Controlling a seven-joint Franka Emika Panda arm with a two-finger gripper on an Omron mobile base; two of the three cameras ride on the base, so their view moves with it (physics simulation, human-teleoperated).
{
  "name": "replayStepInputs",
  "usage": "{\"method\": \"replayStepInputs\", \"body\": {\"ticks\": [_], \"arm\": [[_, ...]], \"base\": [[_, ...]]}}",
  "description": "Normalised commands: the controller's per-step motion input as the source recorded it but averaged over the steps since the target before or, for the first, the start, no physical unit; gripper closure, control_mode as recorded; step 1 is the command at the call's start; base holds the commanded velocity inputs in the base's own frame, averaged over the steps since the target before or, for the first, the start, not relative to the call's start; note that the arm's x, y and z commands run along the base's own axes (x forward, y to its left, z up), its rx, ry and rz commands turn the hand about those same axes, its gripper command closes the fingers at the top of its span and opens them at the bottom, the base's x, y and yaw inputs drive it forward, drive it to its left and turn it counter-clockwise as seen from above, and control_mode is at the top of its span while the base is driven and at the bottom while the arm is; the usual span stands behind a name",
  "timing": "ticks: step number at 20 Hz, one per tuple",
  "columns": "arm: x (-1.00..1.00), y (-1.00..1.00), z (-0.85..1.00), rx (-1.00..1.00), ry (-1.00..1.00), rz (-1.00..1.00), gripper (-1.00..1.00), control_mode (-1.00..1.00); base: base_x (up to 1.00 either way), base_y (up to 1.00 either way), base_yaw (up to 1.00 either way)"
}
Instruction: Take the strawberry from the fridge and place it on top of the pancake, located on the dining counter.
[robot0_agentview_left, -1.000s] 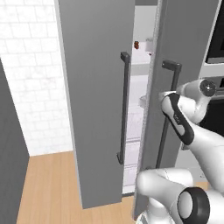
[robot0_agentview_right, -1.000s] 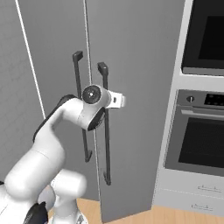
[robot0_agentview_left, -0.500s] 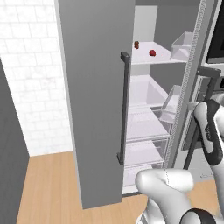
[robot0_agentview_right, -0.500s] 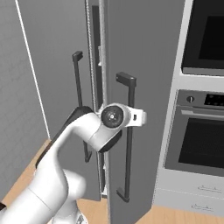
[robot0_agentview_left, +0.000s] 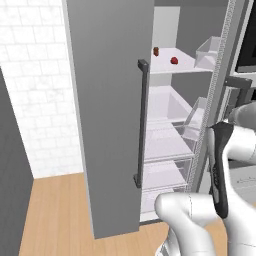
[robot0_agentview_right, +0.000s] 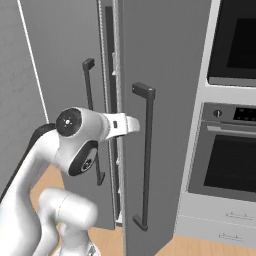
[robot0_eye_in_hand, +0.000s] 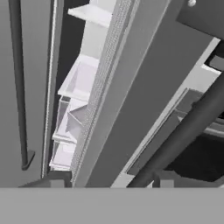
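Left base view: the tall grey two-door fridge stands with one door swung open, the tiny bright red strawberry resting on an upper white shelf near a small dark brownish-red upright item.

Right base view: the arm reaches beside the long dark bar handle.

Hand view: the handle crosses diagonally; whether the tool is released or clenched cannot be told.
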Motion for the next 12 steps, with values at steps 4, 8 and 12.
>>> {"method": "replayStepInputs", "body": {"ticks": [4, 8, 12], "arm": [[0.02, 0.92, 0.08, -0.35, 0.32, -0.04, -1.0, -1.0], [0.58, 0.74, -0.14, -0.41, 0.46, 0.0, -1.0, -1.0], [0.82, 0.14, -0.11, -0.35, 0.62, 0.0, -1.0, -1.0]], "base": [[0.0, 0.0, 0.0], [0.0, 0.0, 0.0], [0.0, 0.0, 0.0]]}}
